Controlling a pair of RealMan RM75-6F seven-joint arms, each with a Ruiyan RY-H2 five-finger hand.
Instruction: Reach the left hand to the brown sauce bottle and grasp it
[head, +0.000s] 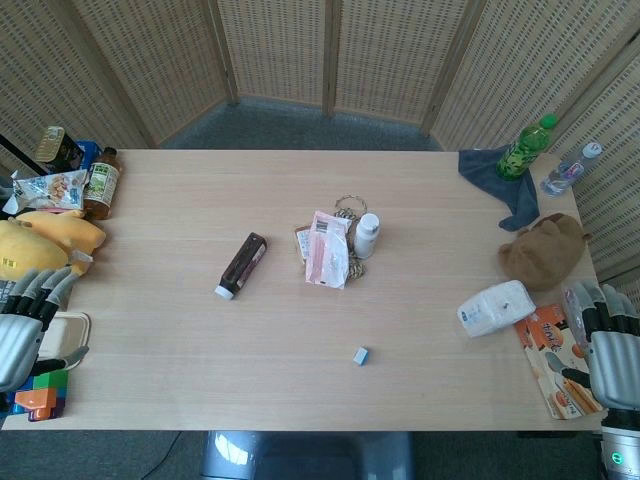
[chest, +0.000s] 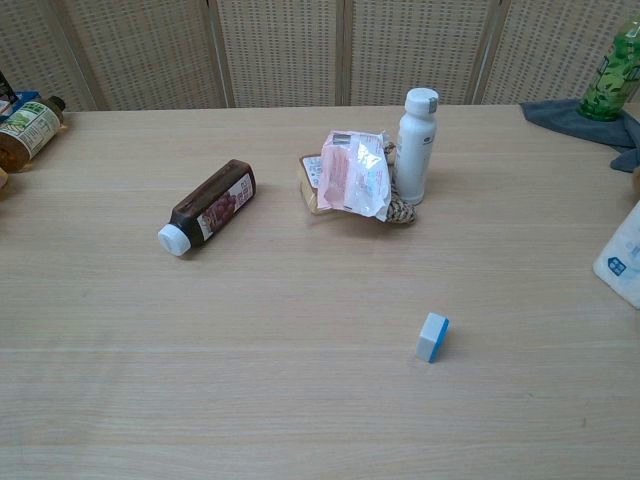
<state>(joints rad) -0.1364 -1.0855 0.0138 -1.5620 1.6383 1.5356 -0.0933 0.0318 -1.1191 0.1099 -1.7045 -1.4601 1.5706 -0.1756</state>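
— So, where is the left hand (head: 30, 320)?

— Low at the table's near left edge in the head view, fingers spread apart and holding nothing. The chest view does not show it at all.

— And the brown sauce bottle (head: 242, 264)?

— Well away from that hand, up and to its right, lying on its side on the table (head: 200, 370). Its white cap (chest: 173, 239) points toward the near side, the end closer to the hand; the dark body angles away from it. Nothing touches the bottle.

— What lies past the bottle from the hand?

— A pink packet (head: 328, 248) resting on some other small packs, and just beyond it a small white bottle (chest: 416, 145) standing upright. Nearer the front edge, further right again, a little blue-and-white block (chest: 432, 336) sits alone.

— Close to the hand itself?

— Yellow plush toys (head: 45, 240) just above it, coloured blocks (head: 40, 393) just below, and a tea bottle (head: 101, 183) lying further up the same side.

— The right hand (head: 605, 345)?

— At the near right corner, fingers apart too, empty, beside an orange packet (head: 555, 365). A white tissue pack (head: 495, 306) and a brown plush (head: 545, 250) sit just above it, with a green bottle (head: 526, 147) on a grey cloth (head: 500, 180) further back.
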